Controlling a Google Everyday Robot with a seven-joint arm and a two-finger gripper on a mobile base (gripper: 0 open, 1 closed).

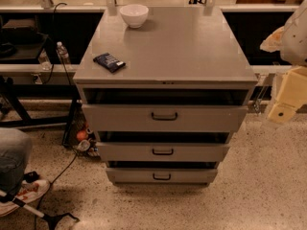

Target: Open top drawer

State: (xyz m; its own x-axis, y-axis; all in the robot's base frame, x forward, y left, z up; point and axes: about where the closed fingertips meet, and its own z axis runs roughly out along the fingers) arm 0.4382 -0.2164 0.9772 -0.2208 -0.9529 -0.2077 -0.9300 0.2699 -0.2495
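Observation:
The grey metal cabinet (pixel 168 47) has three drawers. The top drawer (pixel 120 119) has the widest and tallest front, with a small dark pull handle (pixel 164 116) at its centre. A dark gap shows between its front and the cabinet top, so it stands a little way out. My gripper (pixel 287 99), cream-coloured, hangs at the right edge of the view, to the right of the top drawer's front and apart from it. It holds nothing that I can see.
A white bowl (pixel 134 15) and a dark blue packet (pixel 109 62) lie on the cabinet top. The middle drawer (pixel 124 152) and bottom drawer (pixel 129 176) also stand slightly out. A person's knee (pixel 12 157) and shoe (pixel 26 191), cables and a water bottle (pixel 62 54) are at the left.

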